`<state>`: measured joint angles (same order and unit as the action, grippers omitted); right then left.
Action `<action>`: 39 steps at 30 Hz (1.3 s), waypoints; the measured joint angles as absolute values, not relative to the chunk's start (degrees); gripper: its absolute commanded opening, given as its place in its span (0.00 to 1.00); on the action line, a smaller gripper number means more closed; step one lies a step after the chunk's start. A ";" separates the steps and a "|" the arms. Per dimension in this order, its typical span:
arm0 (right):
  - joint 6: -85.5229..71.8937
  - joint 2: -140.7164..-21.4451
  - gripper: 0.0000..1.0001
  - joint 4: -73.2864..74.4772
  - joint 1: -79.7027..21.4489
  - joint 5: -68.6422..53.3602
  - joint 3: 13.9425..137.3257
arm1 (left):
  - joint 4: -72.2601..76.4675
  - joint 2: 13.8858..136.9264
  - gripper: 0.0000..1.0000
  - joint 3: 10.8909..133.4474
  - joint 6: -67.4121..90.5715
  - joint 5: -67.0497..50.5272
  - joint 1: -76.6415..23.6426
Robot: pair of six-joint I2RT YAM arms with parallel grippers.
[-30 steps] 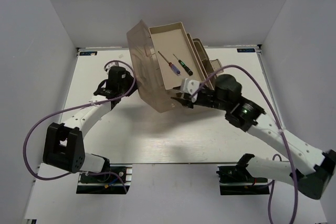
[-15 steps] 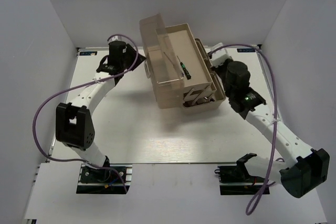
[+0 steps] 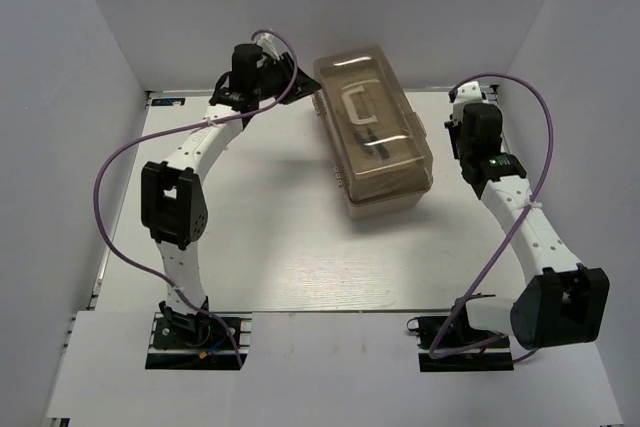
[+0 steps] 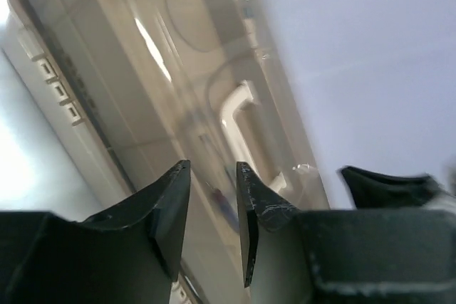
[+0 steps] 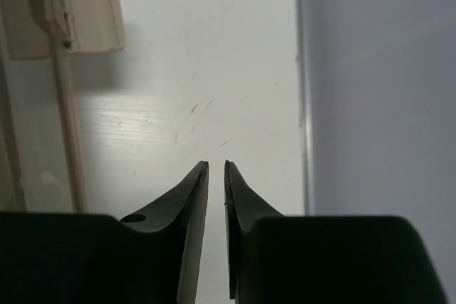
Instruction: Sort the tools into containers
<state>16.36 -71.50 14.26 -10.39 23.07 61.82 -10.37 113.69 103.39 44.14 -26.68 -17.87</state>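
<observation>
The toolbox point(image 3: 377, 132) sits shut mid-table between my grippers, tools dimly visible under its lid point(image 4: 214, 69). My left gripper point(image 4: 212, 226) gapes narrowly, empty; my right gripper point(image 5: 216, 233) is nearly closed on nothing. It's probably rigid, slick plastic with loose contents, so I'd lift by the handle point(image 3: 362, 107).

A white table point(image 3: 270, 247) with faint scuffs sits enclosed by plain grey walls point(image 3: 60, 97) on three sides, a thin metal rail point(image 5: 302, 90) running along its right edge.
</observation>
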 measured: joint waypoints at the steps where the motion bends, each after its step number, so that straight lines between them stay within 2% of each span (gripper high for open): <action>1: 15.27 -72.14 0.21 15.44 -9.58 21.15 61.82 | -10.66 112.84 0.43 103.35 43.55 -26.89 -17.80; 4: 13.43 -73.36 0.21 18.48 -8.05 13.93 61.82 | -12.60 108.99 0.51 103.35 40.51 -26.06 -17.02; 5: 13.10 -73.78 0.21 19.03 -7.77 11.51 61.82 | -13.50 107.24 0.57 103.00 39.57 -25.47 -16.86; 8: 12.62 -75.83 0.21 19.92 -7.51 4.32 61.82 | -13.78 97.14 0.66 94.87 36.80 -22.74 -16.25; 12: 12.32 -79.26 0.17 21.39 -7.49 -3.38 62.02 | -15.18 80.38 0.68 77.97 34.54 -19.97 -15.97; 20: 11.03 -80.97 0.13 25.58 -6.33 -19.57 64.62 | -21.10 64.82 0.75 56.90 33.36 -15.42 -15.97; 28: 9.37 -80.95 0.13 26.59 -7.05 -28.32 64.90 | -24.64 54.26 0.77 50.65 33.30 -12.38 -15.97; 36: 9.34 -80.97 0.13 27.44 -7.44 -31.55 65.19 | -25.36 52.82 0.78 49.15 33.47 -12.03 -15.97; 39: 9.45 -80.95 0.23 27.83 -8.23 -29.52 65.28 | -26.15 52.66 0.78 49.21 33.21 -11.64 -15.97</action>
